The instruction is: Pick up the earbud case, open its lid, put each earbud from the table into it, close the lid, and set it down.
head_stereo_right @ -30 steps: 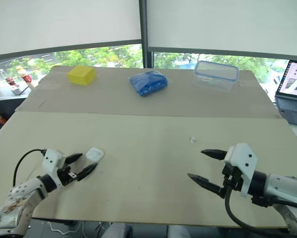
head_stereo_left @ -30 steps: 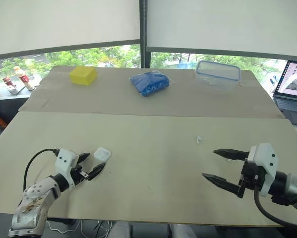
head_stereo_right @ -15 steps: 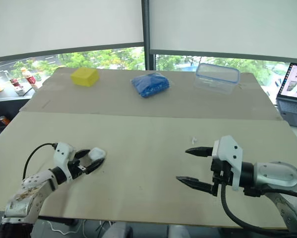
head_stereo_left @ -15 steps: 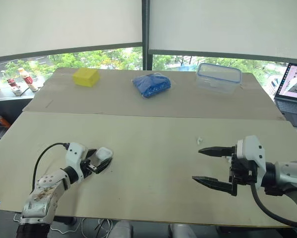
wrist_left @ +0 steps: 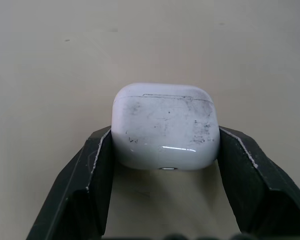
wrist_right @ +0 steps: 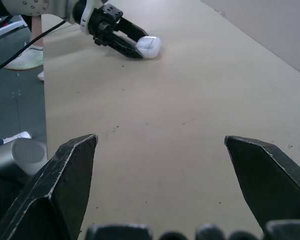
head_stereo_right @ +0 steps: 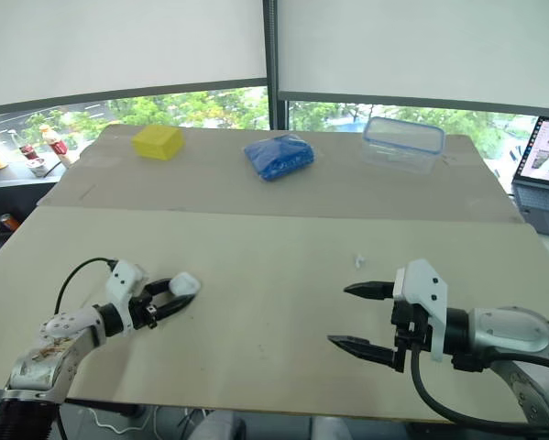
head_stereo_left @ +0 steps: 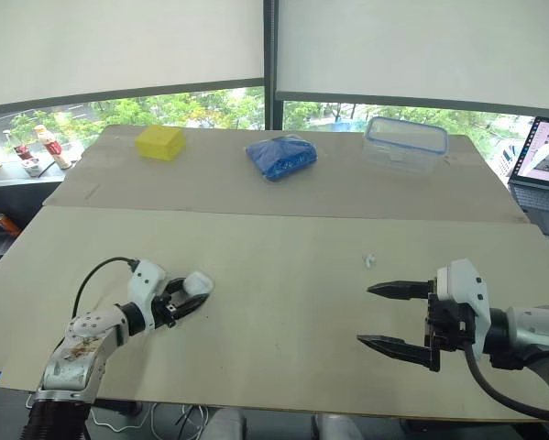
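My left gripper (head_stereo_left: 188, 293) is closed on the earbud case (wrist_left: 165, 127) at the near left of the pale wooden table (head_stereo_left: 283, 240). One black finger presses each side of the case. The case is a small, glossy white box with rounded corners. Its top is smudged with dark grey scuff marks. A thin seam runs across it near the far end, and the lid is shut. A small metallic port sits in the end that faces my wrist.

My right gripper (head_stereo_left: 366, 315) hovers over the near right of the table. Its two black fingers are spread wide apart and hold nothing. Just beyond it, a tiny white speck (head_stereo_left: 369, 260) lies on the table. It may be an earbud, but it is too small to be sure.

Along the far edge, from left to right, are a yellow block (head_stereo_left: 159, 141), a crumpled blue bag (head_stereo_left: 279, 155) and a clear lidded container (head_stereo_left: 404, 139). An open laptop (head_stereo_left: 542, 160) stands at the far right.
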Action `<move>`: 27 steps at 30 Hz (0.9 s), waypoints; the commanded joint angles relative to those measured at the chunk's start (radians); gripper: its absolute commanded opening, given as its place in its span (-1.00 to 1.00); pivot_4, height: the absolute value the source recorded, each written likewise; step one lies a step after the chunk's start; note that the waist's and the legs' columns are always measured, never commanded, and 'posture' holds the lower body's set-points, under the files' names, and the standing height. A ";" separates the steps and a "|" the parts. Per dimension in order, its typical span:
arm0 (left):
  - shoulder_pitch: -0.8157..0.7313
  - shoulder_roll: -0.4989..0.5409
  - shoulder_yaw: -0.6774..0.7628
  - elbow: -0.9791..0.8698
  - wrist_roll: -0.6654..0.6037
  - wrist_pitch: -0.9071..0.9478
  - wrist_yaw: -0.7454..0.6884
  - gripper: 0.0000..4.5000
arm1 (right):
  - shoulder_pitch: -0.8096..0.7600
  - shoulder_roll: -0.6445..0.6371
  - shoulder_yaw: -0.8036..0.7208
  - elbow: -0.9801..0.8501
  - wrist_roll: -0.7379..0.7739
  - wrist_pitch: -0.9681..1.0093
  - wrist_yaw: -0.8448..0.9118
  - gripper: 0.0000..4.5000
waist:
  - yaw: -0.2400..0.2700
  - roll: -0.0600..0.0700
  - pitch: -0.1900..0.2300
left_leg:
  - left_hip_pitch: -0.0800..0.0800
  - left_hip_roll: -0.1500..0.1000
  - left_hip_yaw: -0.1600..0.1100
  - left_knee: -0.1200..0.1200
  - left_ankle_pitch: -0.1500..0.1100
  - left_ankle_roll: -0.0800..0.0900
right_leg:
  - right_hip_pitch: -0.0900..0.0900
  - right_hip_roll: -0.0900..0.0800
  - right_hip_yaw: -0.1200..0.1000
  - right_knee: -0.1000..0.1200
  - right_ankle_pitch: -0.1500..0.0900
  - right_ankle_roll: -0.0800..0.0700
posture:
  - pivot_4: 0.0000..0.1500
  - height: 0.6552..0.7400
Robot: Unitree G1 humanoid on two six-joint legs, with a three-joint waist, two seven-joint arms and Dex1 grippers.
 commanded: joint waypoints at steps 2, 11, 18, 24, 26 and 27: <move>-0.020 -0.057 -0.145 -0.079 -0.002 -0.085 -0.114 0.12 | -0.043 0.011 -0.003 -0.061 0.056 0.099 -0.119 1.00 | 0.002 -0.001 0.000 | -0.001 0.000 0.000 0.000 0.000 0.000 | 0.000 0.000 0.000 0.000 0.000 0.000 | 1.00 -0.16; -0.211 -0.293 -0.317 -0.046 0.112 -0.434 -0.108 0.12 | -0.229 0.056 0.080 -0.041 0.552 0.432 -0.479 1.00 | -0.003 -0.007 0.004 | -0.005 0.000 -0.001 0.000 0.000 0.000 | -0.002 0.001 0.000 -0.001 0.001 -0.001 | 1.00 -0.16; -0.269 -0.350 -0.357 0.028 0.150 -0.676 -0.132 0.12 | -0.279 0.053 0.125 0.002 0.778 0.458 -0.688 1.00 | -0.008 -0.007 0.004 | -0.008 0.000 -0.001 0.001 -0.001 0.002 | -0.004 0.001 0.000 -0.005 0.001 0.000 | 1.00 -0.16; -0.276 -0.356 -0.369 0.056 0.156 -0.732 -0.131 0.12 | -0.295 0.047 0.150 0.013 0.869 0.441 -0.779 1.00 | -0.008 -0.007 0.004 | -0.008 0.000 -0.001 0.001 -0.001 0.002 | -0.004 0.001 -0.001 -0.004 0.001 0.000 | 1.00 -0.16; -0.277 -0.356 -0.368 0.056 0.155 -0.736 -0.125 0.12 | -0.299 0.042 0.157 0.016 0.878 0.440 -0.794 0.89 | -0.008 -0.007 0.004 | -0.008 0.000 -0.001 0.001 -0.001 0.002 | -0.004 0.001 -0.001 -0.004 0.001 0.000 | 1.00 -0.16; -0.278 -0.356 -0.367 0.055 0.155 -0.736 -0.123 0.12 | -0.302 0.039 0.161 0.020 0.879 0.442 -0.800 0.75 | -0.008 -0.007 0.004 | -0.008 0.000 -0.001 0.001 -0.001 0.002 | -0.004 0.001 -0.001 -0.004 0.001 0.000 | 1.00 -0.16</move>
